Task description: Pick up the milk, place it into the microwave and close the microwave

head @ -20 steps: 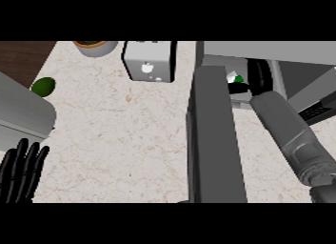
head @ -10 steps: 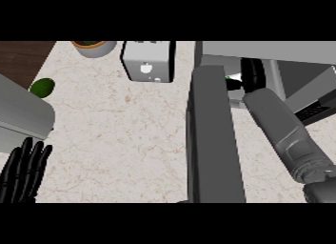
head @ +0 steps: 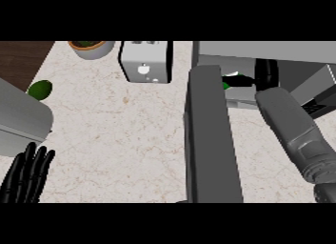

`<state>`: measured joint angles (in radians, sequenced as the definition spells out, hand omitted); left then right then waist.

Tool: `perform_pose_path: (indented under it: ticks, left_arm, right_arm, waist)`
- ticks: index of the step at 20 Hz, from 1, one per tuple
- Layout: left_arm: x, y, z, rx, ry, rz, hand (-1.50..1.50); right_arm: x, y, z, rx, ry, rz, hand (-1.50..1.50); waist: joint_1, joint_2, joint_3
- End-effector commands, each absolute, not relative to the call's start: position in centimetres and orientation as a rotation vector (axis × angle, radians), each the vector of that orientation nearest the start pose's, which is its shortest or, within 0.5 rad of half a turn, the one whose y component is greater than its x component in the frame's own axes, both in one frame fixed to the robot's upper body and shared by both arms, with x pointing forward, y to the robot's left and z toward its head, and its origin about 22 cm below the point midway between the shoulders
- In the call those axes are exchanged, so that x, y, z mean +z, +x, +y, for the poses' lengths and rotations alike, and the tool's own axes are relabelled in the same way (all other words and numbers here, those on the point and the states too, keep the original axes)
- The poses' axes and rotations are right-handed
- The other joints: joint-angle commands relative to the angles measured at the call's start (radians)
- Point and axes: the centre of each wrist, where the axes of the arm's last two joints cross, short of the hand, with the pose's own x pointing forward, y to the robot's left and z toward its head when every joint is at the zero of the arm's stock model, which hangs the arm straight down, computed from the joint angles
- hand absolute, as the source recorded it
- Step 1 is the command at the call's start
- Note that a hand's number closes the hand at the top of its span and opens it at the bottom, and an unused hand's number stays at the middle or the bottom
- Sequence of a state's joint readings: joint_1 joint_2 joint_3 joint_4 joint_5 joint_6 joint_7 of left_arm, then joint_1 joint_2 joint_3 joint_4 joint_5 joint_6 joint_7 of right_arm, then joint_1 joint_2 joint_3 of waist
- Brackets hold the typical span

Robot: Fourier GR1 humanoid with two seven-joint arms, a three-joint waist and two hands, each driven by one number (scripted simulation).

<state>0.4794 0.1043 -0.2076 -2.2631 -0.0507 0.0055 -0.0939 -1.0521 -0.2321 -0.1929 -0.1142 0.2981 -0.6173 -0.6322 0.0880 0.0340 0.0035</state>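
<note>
The milk point(head: 233, 82), a small white carton with a green patch, stands inside the open microwave point(head: 297, 52) at the upper right. My right forearm runs up into the cavity. My right hand point(head: 266, 72) is just right of the milk, fingers straight and pointing to the back wall, thumb stretched toward the carton. The microwave door point(head: 211, 143) hangs open as a long dark grey slab to the left of that arm. At the lower left my left hand point(head: 26, 176) rests open with its fingers up.
A white toaster point(head: 146, 61) stands at the back of the counter and a potted plant point(head: 92, 47) to its left. A green avocado point(head: 40, 89) lies near a large grey appliance point(head: 12, 116) at the left edge.
The right hand has gone deeper into the microwave, then shifted slightly right, so the milk shows again on its left. The left hand has drifted slightly right.
</note>
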Motion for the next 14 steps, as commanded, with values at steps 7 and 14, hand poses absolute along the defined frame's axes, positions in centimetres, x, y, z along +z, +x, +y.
perform_pose_path:
  ticks: [7,14]
  left_arm:
    - [8.7,11.3,22.9,-0.092,0.060,-1.901,-1.50]
    - [10.1,11.2,22.6,-0.087,0.051,-1.910,-1.50]
  right_arm:
    - [3.1,43.3,-26.3,0.256,-0.859,-1.851,-1.50]
    - [1.2,42.1,-27.7,0.230,-0.675,-1.884,-1.50]
  waist:
    - [-0.012,-0.007,-0.001]
    - [-0.031,-0.012,0.000]
